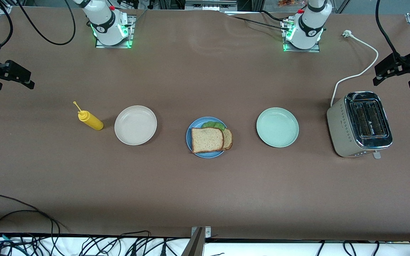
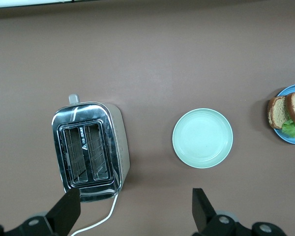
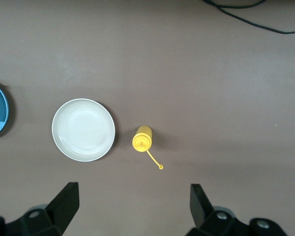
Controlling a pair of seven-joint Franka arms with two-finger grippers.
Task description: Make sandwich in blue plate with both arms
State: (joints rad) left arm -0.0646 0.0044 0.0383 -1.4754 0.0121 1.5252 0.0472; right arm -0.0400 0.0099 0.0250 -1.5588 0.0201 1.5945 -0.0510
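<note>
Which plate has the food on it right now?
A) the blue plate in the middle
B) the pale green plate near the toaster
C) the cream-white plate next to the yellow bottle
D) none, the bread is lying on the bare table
A: the sandwich, bread slices with green lettuce peeking out, sits on the blue plate, while the cream-white plate and pale green plate hold nothing.

Two white Franka arms, black grippers.

Both arm bases were bulky, glossy white, each ringed by a dark grey joint band with a small round logo, a red button above and green light glowing at the metal mounting plate. Black cables trailed off them. The left gripper (image 1: 403, 75) and right gripper (image 1: 14, 79) were matte black, with angular fingers.
</note>
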